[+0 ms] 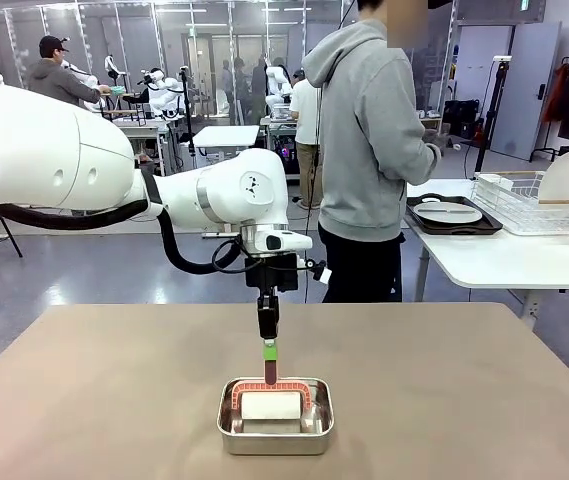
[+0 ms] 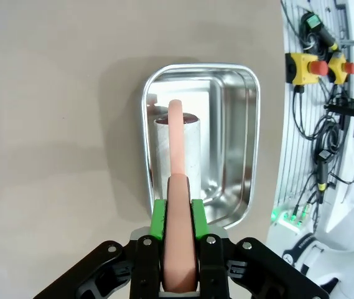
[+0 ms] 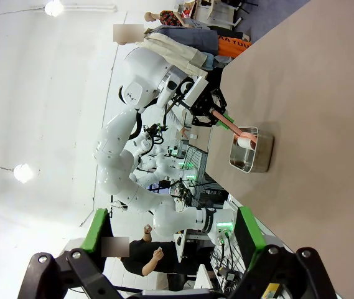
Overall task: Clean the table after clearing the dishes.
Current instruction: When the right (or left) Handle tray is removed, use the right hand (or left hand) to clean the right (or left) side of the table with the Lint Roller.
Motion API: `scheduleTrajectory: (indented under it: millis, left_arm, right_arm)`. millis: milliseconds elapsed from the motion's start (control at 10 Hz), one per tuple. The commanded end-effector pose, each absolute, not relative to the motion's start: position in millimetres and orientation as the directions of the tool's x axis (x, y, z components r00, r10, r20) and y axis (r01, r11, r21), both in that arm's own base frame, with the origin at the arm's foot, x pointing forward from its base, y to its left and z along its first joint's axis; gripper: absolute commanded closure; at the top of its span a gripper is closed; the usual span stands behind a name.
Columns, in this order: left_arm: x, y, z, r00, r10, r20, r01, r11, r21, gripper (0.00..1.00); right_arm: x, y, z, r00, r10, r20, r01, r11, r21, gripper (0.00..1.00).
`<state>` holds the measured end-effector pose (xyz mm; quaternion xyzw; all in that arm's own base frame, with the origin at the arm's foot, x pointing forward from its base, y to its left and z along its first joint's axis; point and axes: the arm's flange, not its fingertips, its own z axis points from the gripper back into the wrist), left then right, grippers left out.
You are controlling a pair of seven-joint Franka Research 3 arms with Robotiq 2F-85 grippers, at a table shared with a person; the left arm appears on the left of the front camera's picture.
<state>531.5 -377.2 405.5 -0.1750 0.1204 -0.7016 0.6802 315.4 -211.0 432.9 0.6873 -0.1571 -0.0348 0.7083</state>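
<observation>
1. Steel pan (image 1: 274, 442) sits on the tan tabletop (image 1: 114, 400) close to my near edge, about midway between the two side edges. It keeps the cleaning roller (image 1: 271, 405) parked in one spot and off the surface until it is wanted.
2. My left gripper (image 1: 269, 347) comes straight down over the pan, and its fingers (image 2: 158, 218) are clamped on the roller's pinkish handle (image 2: 178, 249). In the left wrist view the green pads press both sides of the handle. The handle runs from them down to the white roll lying on the pan floor.
3. I judge the hold is taken high on the handle so the fingers stay clear of the pan walls. That way the roll can come out in one lift and then be laid flat on the tabletop.
4. My right gripper (image 3: 173, 235) has its fingers spread wide with nothing between them. It hangs back off the tabletop, which I take to be a way of leaving the left arm room to sweep.
5. One white plate (image 1: 447, 212) lies on a dark tray (image 1: 484, 228) on the white side table (image 1: 504, 262) beyond the far right corner. Another plate stands in the wire rack (image 1: 519, 205) next to it. A person (image 1: 369, 130) stands at the far edge, turned toward that side table. From this I judge the clearing done and the cleaning just starting.
6. Next I would raise the roller clear of the rim. If the roll catches a wall, the light pan may drag along with it.
</observation>
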Motion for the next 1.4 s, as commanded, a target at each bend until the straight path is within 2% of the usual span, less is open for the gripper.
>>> scheduleTrajectory:
  millis: [0,200,300,400,500,600,700,900,1100,1200,1300]
  left_arm:
    - [520.8,-372.1,434.2,0.014,-0.998,0.066,0.912,-0.015,-0.41,0.99]
    - [518.3,-369.5,449.1,0.03,-0.997,0.075,0.9,-0.006,-0.435,1.0]
    - [511.7,-366.9,469.2,0.09,-0.993,0.081,0.903,0.047,-0.427,0.99]
    - [501.5,-362.7,494.3,0.148,-0.987,0.065,0.904,0.109,-0.413,1.0]
    - [492.4,-352.3,517.1,0.291,-0.956,0.026,0.893,0.262,-0.366,1.0]
    - [485.4,-337.9,534.8,0.432,-0.901,0.027,0.843,0.394,-0.365,1.0]
    - [479.4,-321.8,546.5,0.597,-0.802,-0.005,0.763,0.57,-0.304,1.0]
    - [466.4,-279.9,546.6,0.795,-0.606,0.024,0.59,0.763,-0.266,1.0]
    - [452.5,-234.1,527.2,0.91,-0.396,0.124,0.415,0.857,-0.307,1.0]
    - [446.6,-207.3,517.0,0.949,-0.266,0.17,0.312,0.873,-0.376,1.0]
    - [445.0,-187.9,509.0,0.952,-0.226,0.206,0.292,0.873,-0.391,1.0]
  right_arm:
    - [313.4,-210.8,436.9,0.949,-0.265,0.171,-0.163,0.052,0.985,0.0]
    - [313.4,-210.8,436.9,0.949,-0.265,0.171,-0.163,0.052,0.985,0.0]
    - [313.4,-210.8,436.9,0.949,-0.265,0.171,-0.163,0.052,0.985,0.0]
    - [313.4,-210.8,436.9,0.949,-0.265,0.171,-0.163,0.052,0.985,0.0]
    - [313.4,-210.8,436.9,0.949,-0.265,0.171,-0.163,0.052,0.985,0.0]
    - [313.4,-210.8,436.9,0.949,-0.265,0.171,-0.163,0.052,0.985,0.0]
    - [313.4,-210.8,436.9,0.949,-0.265,0.171,-0.163,0.052,0.985,0.0]
    - [313.4,-210.8,436.9,0.949,-0.265,0.171,-0.163,0.052,0.985,0.0]
    - [313.4,-210.8,436.9,0.949,-0.265,0.171,-0.163,0.052,0.985,0.0]
    - [313.4,-210.8,436.9,0.949,-0.265,0.171,-0.163,0.052,0.985,0.0]
    - [313.4,-210.8,436.9,0.949,-0.265,0.171,-0.163,0.052,0.985,0.0]
